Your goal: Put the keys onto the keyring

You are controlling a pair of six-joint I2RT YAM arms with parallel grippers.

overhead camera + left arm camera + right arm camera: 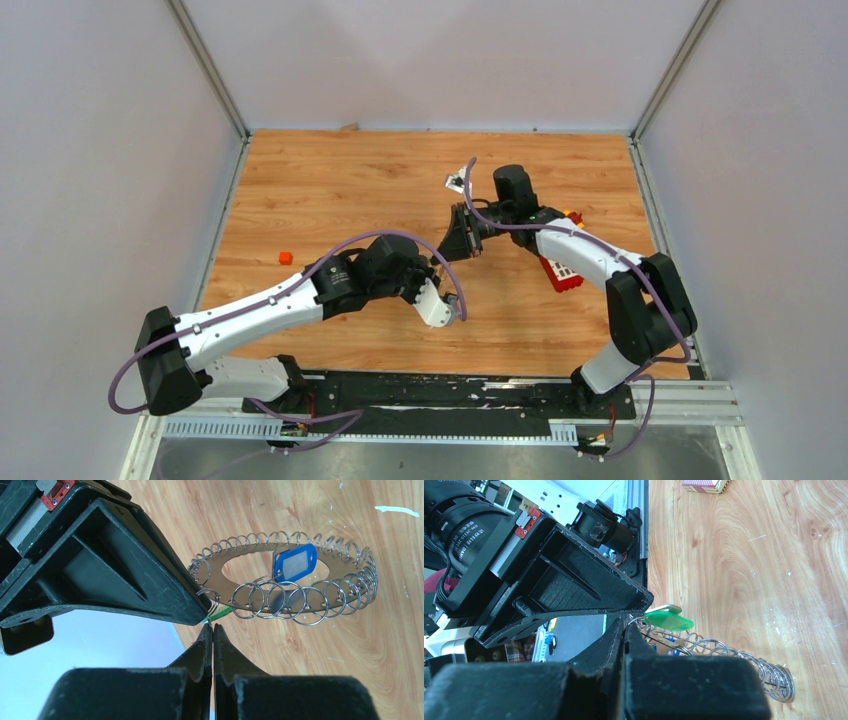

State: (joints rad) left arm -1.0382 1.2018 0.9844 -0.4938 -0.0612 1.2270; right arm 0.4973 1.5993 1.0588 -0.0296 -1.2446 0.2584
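Observation:
The keyring [345, 582] is a flat silver disc edged with many wire rings, held above the wood. It also shows in the right wrist view [744, 662]. The blue key [295, 562] lies on the disc, seemingly hooked to a ring. My right gripper [626, 624] is shut on a ring at the keyring's edge. My left gripper [212, 626] is shut, its tips right at that edge, pinching the small end of the green key [221, 612]. The green head [669, 620] sticks out beside the rings. In the top view the left gripper [443, 272] and the right gripper [455, 250] meet mid-table, hiding the keyring.
A red block with white squares [560, 272] lies under the right arm. A small orange cube [285, 257] sits at the left. A small white camera mount sits on the right gripper. Grey walls enclose the wooden table [330, 190].

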